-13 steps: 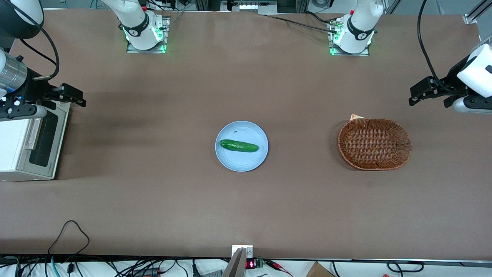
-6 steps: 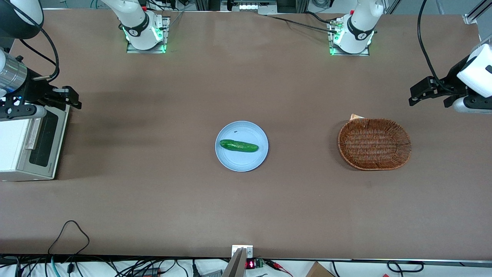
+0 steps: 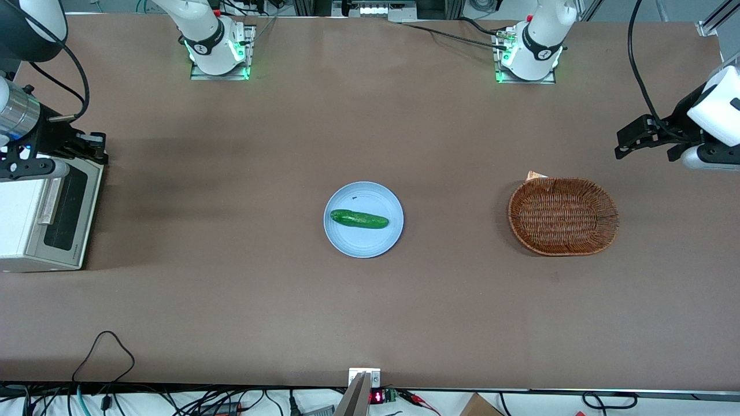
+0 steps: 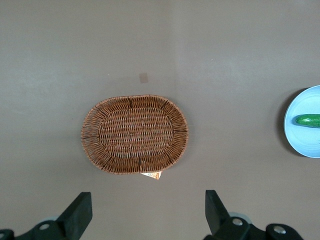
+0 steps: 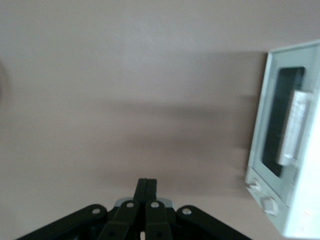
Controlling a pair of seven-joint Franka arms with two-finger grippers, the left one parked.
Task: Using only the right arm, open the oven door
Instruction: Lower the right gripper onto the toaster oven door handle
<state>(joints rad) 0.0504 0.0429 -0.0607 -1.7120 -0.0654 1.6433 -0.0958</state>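
Gripper (image 3: 95,145) first: from the front, we see it hanging at the working arm's end of the table, just above the upper edge of the oven door (image 3: 66,209), on the right arm (image 3: 23,124). That door is shut, its dark window and silver bar handle (image 3: 50,200) facing up toward the camera on the off-white oven (image 3: 17,222). A blue plate (image 3: 341,237) with a cucumber (image 3: 359,219) sits mid-table, well apart.

From the left wrist, we see only a wicker basket (image 4: 135,134) and the plate's edge, both clear of the work.

From the right wrist, we see the fingers (image 5: 147,192) pressed flat together, holding nothing. The oven door (image 5: 280,125) shows off to one side over bare table (image 5: 125,75), with two knobs beside it; this view looks a little smeared, so the handle's exact line is uncertain.

We judge the risks as these. Clenched fingers cannot take the bar, so they must part or hook it. A descent from here could strike the door frame or window, since the gripper is not yet over the handle. A hard pull could drag the light oven across the table.
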